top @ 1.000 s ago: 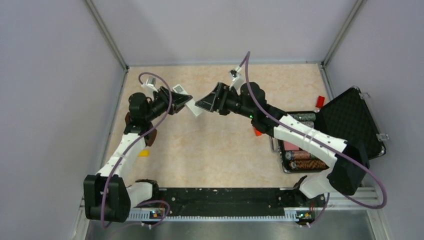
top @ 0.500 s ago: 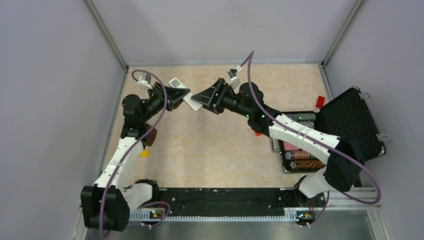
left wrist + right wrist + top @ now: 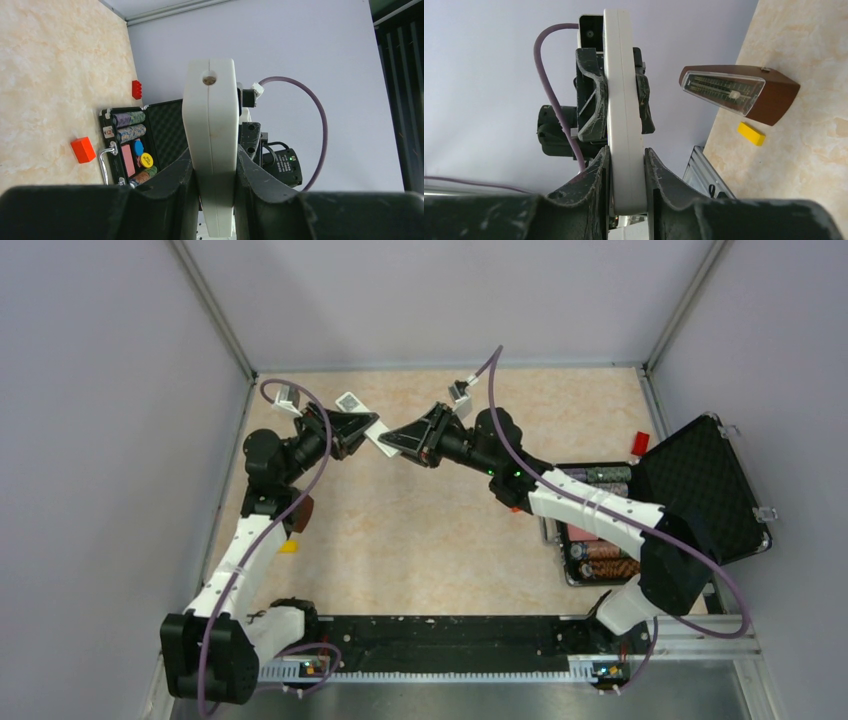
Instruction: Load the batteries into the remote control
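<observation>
Both grippers hold the white remote control [image 3: 377, 436] in the air over the far left of the table. My left gripper [image 3: 362, 430] is shut on the end with the small display, and my right gripper [image 3: 400, 438] is shut on the other end. In the left wrist view the remote control [image 3: 210, 115] stands edge-on, pinched between both jaws of the left gripper [image 3: 212, 160]. The right gripper [image 3: 625, 160] clamps the remote control [image 3: 623, 115] the same way, with the left gripper's fingers [image 3: 591, 100] gripping it further along. I see no batteries in any view.
An open black case [image 3: 700, 490] holding chip stacks lies at the right edge. A red block [image 3: 638, 443] sits behind it and an orange block [image 3: 515, 506] beside it. A brown metronome [image 3: 739, 92] and a yellow bar [image 3: 751, 134] stand near the left wall.
The right gripper has come up to the remote's free end and shut on it. The left gripper has carried the remote a little higher.
</observation>
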You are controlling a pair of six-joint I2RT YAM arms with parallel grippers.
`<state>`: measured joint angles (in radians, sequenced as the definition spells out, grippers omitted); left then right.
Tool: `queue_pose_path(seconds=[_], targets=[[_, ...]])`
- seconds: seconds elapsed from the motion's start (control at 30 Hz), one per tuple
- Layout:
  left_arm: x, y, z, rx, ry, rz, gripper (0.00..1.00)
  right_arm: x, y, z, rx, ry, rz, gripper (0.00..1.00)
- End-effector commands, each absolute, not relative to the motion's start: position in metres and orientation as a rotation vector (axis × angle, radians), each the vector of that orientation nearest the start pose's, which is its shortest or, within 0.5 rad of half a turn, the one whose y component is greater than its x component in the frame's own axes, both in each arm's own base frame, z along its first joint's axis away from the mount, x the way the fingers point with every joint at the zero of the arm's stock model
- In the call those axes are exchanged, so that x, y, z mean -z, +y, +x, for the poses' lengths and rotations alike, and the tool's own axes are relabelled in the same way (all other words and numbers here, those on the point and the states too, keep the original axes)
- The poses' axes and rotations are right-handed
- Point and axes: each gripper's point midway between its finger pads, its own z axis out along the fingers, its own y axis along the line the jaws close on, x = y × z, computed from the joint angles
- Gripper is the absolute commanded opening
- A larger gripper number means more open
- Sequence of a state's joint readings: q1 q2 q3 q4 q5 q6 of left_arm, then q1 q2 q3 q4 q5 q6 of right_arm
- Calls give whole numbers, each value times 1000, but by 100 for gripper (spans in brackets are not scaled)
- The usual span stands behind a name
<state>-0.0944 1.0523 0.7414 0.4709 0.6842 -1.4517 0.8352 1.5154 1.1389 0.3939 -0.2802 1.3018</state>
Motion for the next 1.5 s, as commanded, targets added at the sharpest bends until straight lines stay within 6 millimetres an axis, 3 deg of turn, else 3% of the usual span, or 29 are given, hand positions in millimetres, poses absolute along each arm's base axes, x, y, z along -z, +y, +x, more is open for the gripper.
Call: queue_pose_path(seconds=[0.0,0.2,0.7,0.97,1.17,1.47], targets=[[-393,-169,301,1687,1489,-378,0,-347,423,252,-1897,1845,124,15],[-393,-168,306,1682,1495,-400,0,-345,422,243,-1941,1831,90,0],[-389,-175,321,1675,1622,-418,0,-346,420,223,-1988,1799,-99,0],[-393,-172,327,1700,1607,-454,0,-348,419,218,-1987,1779,-166,0],[-404,-172,330,1694,1587,-412,0,-338,419,215,-1978,1814,-185,0],[-403,-176,330,1688,1625,-346,0,-332,421,216,-1936,1868,-282,2]])
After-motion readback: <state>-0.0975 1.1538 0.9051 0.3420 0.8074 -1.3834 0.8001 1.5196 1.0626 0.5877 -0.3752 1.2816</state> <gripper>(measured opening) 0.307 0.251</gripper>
